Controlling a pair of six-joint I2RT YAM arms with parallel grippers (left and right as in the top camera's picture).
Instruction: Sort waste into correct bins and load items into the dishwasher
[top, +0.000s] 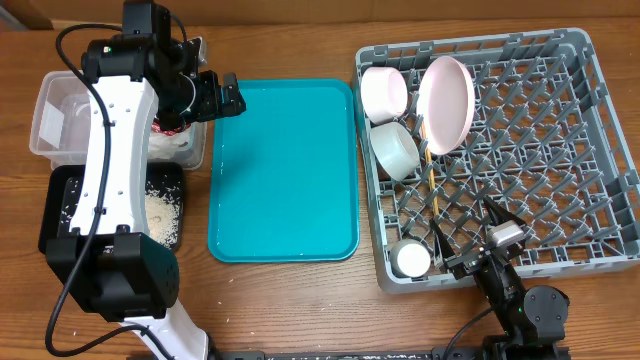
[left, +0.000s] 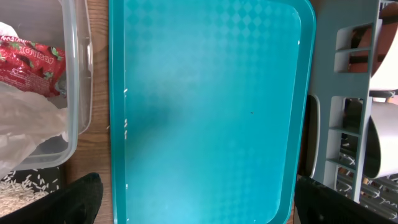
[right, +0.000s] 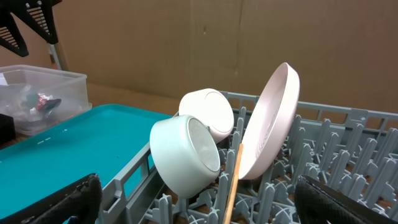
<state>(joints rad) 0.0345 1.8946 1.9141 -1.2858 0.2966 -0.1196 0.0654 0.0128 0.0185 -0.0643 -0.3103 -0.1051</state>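
The clear tub at the far left holds the white napkin and red wrapper. The black tray in front of it holds rice scraps. My left gripper is open and empty over the teal tray's far-left corner; its fingers spread wide. The grey dish rack holds the pink plate, small pink dish, grey-green bowl, white cup and chopsticks. My right gripper is open and empty above the rack's near-left part.
The teal tray lies bare between the bins and the rack. In the right wrist view, the bowl, dish and plate stand on edge ahead, with a chopstick leaning between pegs.
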